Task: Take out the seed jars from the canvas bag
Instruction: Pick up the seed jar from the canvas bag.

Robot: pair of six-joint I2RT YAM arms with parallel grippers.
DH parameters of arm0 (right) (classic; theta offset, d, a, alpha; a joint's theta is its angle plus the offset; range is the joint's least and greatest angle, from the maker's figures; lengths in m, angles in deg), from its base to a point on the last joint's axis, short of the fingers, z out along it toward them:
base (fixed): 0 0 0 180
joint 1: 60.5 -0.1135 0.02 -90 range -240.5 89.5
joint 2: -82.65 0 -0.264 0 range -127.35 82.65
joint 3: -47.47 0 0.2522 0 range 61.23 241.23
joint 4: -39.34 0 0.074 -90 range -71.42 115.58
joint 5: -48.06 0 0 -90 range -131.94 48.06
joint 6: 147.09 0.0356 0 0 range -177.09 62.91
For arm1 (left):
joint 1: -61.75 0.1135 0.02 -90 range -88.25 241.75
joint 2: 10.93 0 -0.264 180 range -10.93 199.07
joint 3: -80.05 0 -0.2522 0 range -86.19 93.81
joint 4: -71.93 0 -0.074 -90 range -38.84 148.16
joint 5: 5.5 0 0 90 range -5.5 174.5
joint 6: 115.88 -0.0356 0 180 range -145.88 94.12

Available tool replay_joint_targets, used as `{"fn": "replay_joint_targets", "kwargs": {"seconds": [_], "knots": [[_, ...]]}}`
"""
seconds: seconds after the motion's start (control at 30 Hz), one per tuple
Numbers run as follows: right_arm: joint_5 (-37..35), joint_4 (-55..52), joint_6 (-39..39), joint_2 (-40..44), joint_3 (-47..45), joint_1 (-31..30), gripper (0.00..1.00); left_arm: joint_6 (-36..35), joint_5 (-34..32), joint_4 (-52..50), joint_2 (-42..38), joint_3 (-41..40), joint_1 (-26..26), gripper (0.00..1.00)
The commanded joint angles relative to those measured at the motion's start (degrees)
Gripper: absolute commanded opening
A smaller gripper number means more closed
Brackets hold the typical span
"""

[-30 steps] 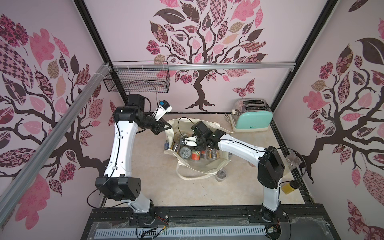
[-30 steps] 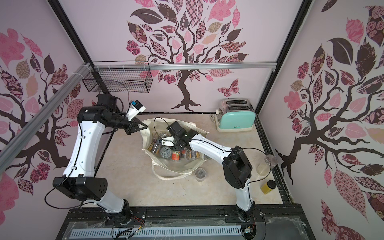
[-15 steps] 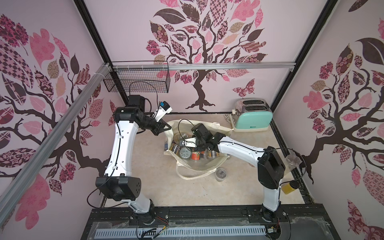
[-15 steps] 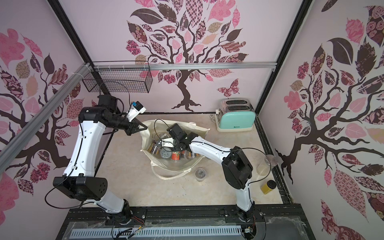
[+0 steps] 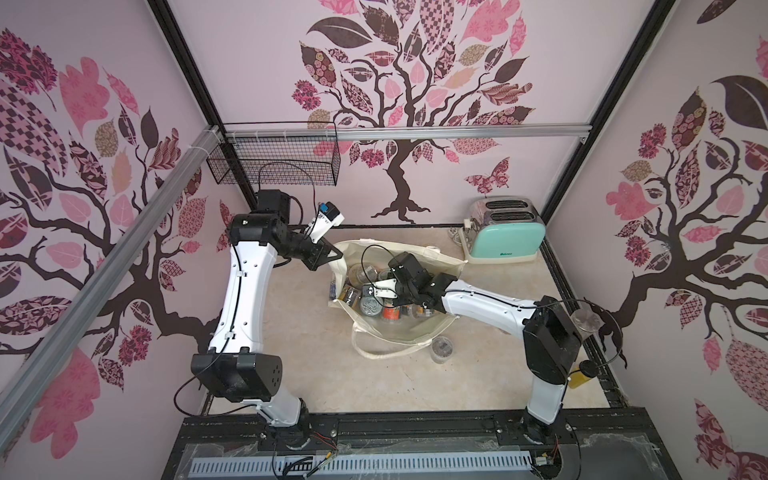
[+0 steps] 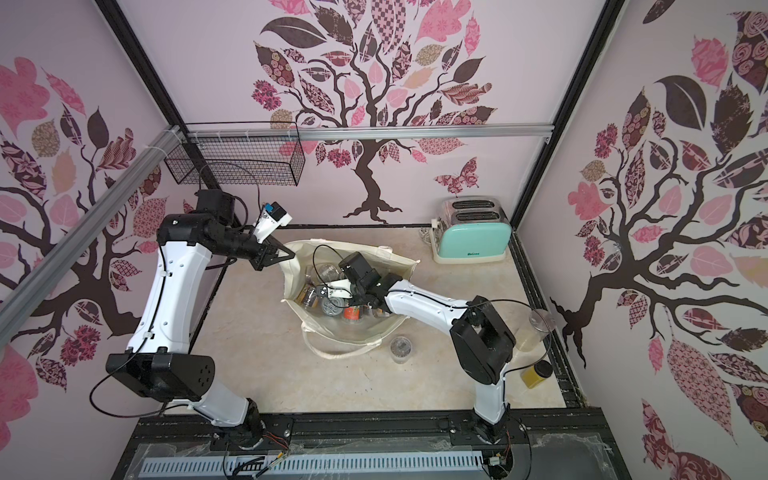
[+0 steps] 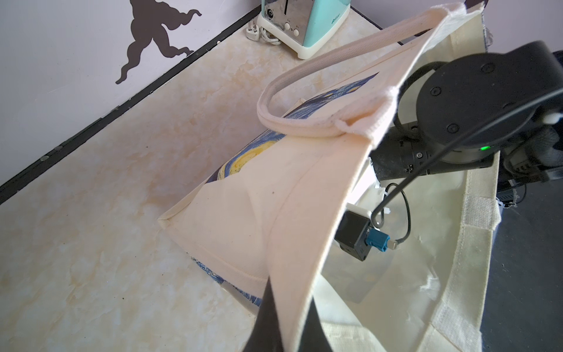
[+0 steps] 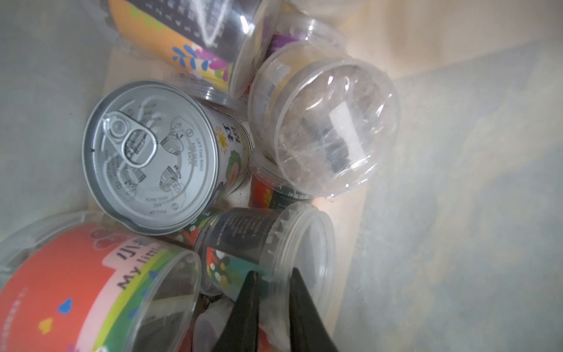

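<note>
Right wrist: jar (image 8: pixel 243 240) pinched by right end effector (image 8: pixel 273 274). The bag (image 7: pixel 259 213) is clamped by left end effector (image 7: pixel 289 307).

Can lid (image 8: pixel 149 155) reads "PEEL BACK"; jar (image 8: pixel 76 289) "My little".

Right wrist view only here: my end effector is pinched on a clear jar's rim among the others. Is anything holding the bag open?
Observer: Yes, the left end effector is clamped on the canvas bag's rim.
Operator: Any jars out yet?
Observer: One seed jar stands on the table just outside the bag.
Operator: What else is nearby?
Observer: A mint toaster stands beyond the bag, not touching it.
</note>
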Motion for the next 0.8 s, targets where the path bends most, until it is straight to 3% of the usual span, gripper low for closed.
{"fn": "replay_joint_targets", "kwargs": {"seconds": [0.0, 0.77], "knots": [[-1.54, 0.32, -0.07, 4.23, -0.73, 0.26, 0.18, 0.38, 4.62, 3.64, -3.24, 0.86, -0.12, 0.00], [7.46, -2.76, 5.00, 16.87, 0.68, 0.00, 0.17, 14.80, -6.53, 18.98, -0.66, -3.54, 0.68, 0.00]]}}
